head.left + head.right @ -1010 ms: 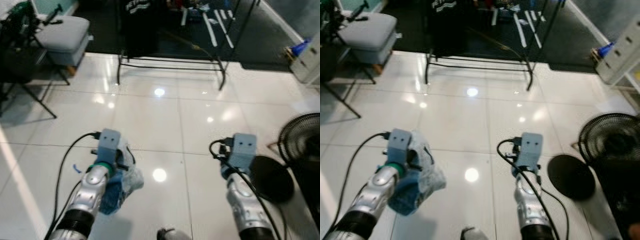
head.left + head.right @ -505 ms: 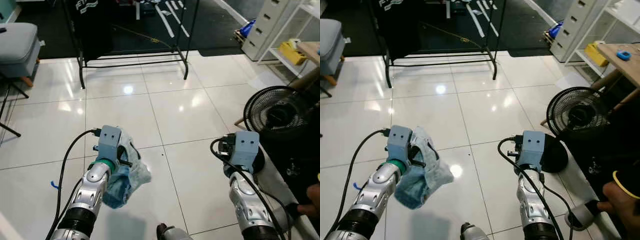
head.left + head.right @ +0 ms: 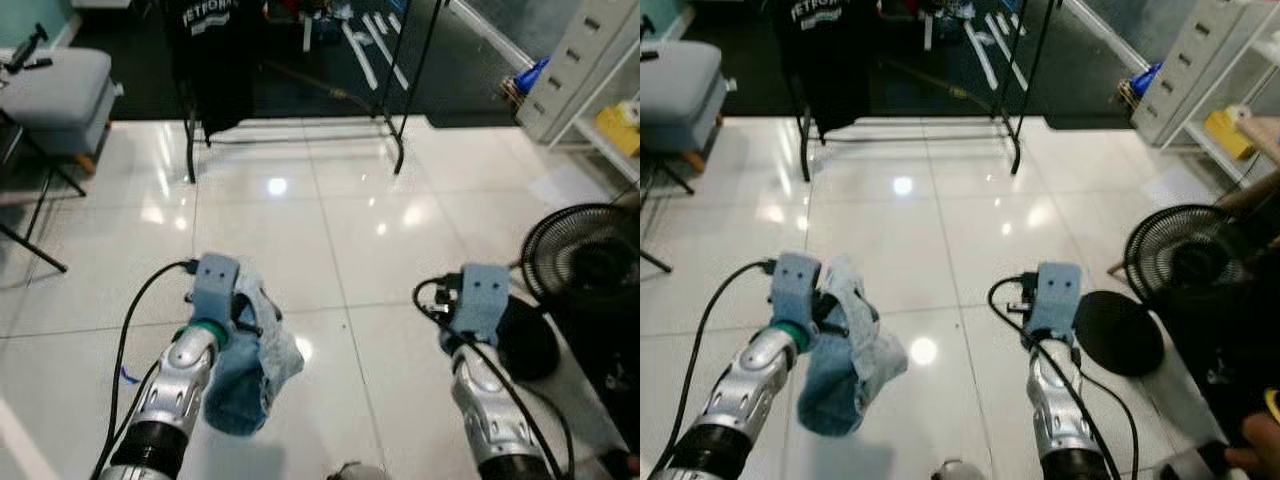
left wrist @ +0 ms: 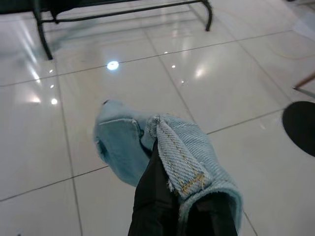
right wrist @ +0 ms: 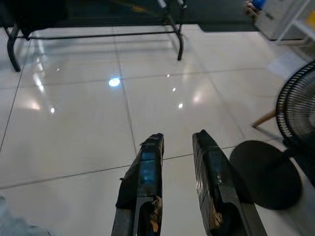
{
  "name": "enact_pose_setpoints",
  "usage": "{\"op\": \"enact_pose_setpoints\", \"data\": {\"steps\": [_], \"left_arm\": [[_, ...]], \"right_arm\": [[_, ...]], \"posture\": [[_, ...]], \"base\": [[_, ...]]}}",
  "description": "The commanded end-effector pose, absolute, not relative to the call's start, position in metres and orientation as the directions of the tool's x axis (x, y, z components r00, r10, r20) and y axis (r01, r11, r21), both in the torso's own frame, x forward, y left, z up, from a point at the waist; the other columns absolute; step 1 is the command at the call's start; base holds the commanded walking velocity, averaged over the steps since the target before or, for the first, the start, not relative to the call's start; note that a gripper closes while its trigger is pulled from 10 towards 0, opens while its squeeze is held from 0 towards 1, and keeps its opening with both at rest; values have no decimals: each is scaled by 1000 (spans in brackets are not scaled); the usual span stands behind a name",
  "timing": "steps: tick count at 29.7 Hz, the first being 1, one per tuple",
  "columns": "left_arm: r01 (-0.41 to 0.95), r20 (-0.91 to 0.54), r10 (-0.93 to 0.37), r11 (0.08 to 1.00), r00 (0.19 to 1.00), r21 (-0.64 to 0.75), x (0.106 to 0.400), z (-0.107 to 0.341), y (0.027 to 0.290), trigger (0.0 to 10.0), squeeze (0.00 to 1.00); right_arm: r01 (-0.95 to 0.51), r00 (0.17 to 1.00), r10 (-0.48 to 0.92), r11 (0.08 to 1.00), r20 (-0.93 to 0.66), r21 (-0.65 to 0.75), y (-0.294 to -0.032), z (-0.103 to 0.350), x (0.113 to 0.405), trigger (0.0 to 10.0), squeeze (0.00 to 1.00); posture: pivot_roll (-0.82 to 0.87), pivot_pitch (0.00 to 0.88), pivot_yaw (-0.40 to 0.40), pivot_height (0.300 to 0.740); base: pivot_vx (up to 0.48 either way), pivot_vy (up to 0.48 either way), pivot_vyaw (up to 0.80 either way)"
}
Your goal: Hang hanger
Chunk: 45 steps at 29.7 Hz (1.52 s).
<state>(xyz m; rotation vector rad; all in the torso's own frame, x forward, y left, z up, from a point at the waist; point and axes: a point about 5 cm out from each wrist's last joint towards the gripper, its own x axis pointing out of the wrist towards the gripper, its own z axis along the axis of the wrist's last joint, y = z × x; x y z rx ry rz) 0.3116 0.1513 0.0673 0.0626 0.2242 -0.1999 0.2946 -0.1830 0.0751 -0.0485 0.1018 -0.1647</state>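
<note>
Left gripper [image 4: 170, 206] is clamped on a light blue denim garment [image 3: 255, 360], carried low over the white tile floor [image 3: 330, 230] so it hangs free of the tiles for the walk. No hanger can be made out inside the bunched cloth. Right gripper [image 5: 177, 167] holds nothing, fingers [image 5: 145, 169] slightly apart, kept forward beside the fan [image 3: 1185, 265] on the right. The black clothes rack [image 3: 300, 130] stands far ahead with a dark shirt [image 3: 210, 50] on it, well apart from the garment; likely the hanging spot. A grey chair [image 3: 55, 85] sits far left. Next move looks like approaching the rack.
</note>
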Motion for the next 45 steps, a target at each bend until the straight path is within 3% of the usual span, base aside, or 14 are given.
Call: {"op": "enact_pose_setpoints", "data": {"steps": [1, 14, 34, 45], "left_arm": [[225, -214, -215, 974, 953, 23, 311, 70, 145, 10000, 0], [236, -211, -227, 971, 951, 21, 311, 72, 144, 10000, 0], [235, -211, -225, 972, 951, 23, 313, 75, 144, 10000, 0], [201, -210, -192, 979, 959, 21, 314, 77, 151, 10000, 0]], "right_arm": [[183, 976, -190, 981, -111, -69, -191, 72, 292, 10000, 0], [200, 974, -203, 979, -101, -39, -192, 73, 291, 10000, 0], [208, 974, -207, 978, -95, 5, -191, 75, 292, 10000, 0], [190, 978, -186, 981, -97, 27, -185, 73, 293, 10000, 0]], "posture": [[-47, 55, 20, 740], [-49, 59, 26, 740], [-43, 64, 36, 740], [-14, 69, 32, 740]], "base": [[322, 0, 0], [320, 0, -64], [319, 0, -723], [319, 0, 0]]}}
